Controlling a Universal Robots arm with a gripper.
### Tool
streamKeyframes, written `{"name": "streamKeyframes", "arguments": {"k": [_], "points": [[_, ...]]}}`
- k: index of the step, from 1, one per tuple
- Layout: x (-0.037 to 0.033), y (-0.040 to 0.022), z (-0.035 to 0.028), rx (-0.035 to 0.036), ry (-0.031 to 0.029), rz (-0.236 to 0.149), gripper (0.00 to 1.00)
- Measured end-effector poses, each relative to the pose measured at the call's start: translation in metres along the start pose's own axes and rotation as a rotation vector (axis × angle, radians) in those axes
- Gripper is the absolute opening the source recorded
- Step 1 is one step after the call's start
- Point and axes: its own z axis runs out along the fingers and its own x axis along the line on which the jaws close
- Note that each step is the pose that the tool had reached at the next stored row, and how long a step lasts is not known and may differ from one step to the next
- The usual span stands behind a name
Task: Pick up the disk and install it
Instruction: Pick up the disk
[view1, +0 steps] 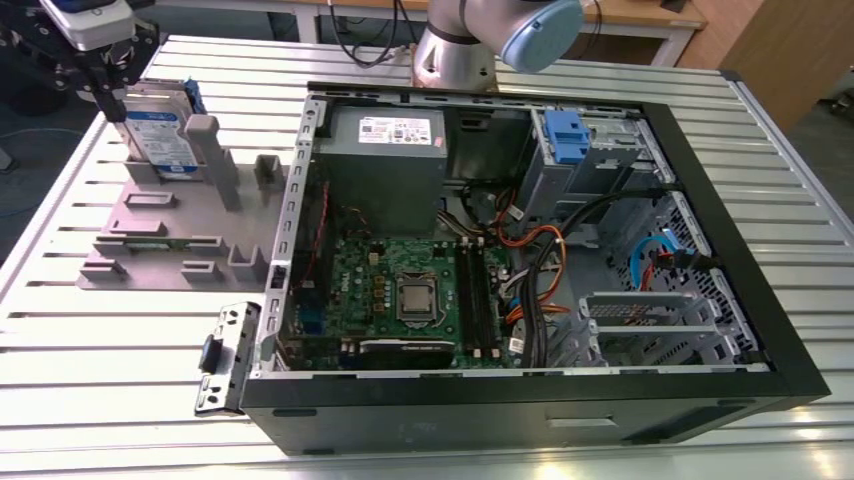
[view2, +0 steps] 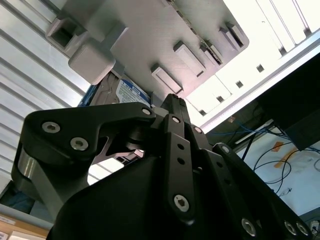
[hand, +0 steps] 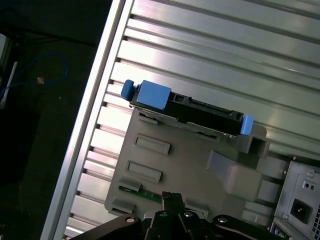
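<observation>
Exterior view: closed fingers (view1: 115, 100) beside the disk (view1: 158, 135)

The fingers are closed on nothing, with their tips pointing down near the disk's upper edge. The disk stands on edge in a grey holder (view1: 160, 235). In the first wrist view its blue bracket (hand: 152, 95) is uppermost. The holder rests on the slatted counter (view1: 80, 340), at the exterior view's left of the open case (view1: 747, 300).

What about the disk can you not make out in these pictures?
Exterior view: lower edge of the disk, sunk in the grey holder.
Second wrist view: most of its label, behind the end effector and holder.
First wrist view: its flat faces, since it shows edge-on.
</observation>
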Motion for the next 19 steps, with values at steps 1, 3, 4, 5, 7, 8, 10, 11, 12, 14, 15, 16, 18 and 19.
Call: {"name": "streamKeyframes", "arguments": {"k": [1,3,4,5,7,8,10,11,12,14,15,16,18,19], "points": [[0.0000,0.0000,0.0000,0.0000,0.0001,-0.001,0.10],[0.0000,0.0000,0.0000,0.0002,0.0002,-0.003,0.10],[0.0000,0.0000,0.0000,0.0003,0.0002,-0.005,0.10],[0.0000,0.0000,0.0000,0.0003,0.0002,-0.006,0.10],[0.0000,0.0000,0.0000,0.0004,0.0003,-0.008,0.10],[0.0000,0.0000,0.0000,0.0005,0.0004,-0.009,0.10],[0.0000,0.0000,0.0000,0.0006,0.0004,-0.011,0.10],[0.0000,0.0000,0.0000,0.0007,0.0005,-0.013,0.10],[0.0000,0.0000,0.0000,0.0007,0.0005,-0.014,0.10],[0.0000,0.0000,0.0000,0.0009,0.0006,-0.016,0.10],[0.0000,0.0000,0.0000,0.0010,0.0007,-0.017,0.10],[0.0000,0.0000,0.0000,0.0010,0.0006,-0.018,0.10],[0.0000,0.0000,0.0000,0.0011,0.0008,-0.020,0.10],[0.0000,0.0000,0.0000,0.0012,0.0008,-0.021,0.10]]}}
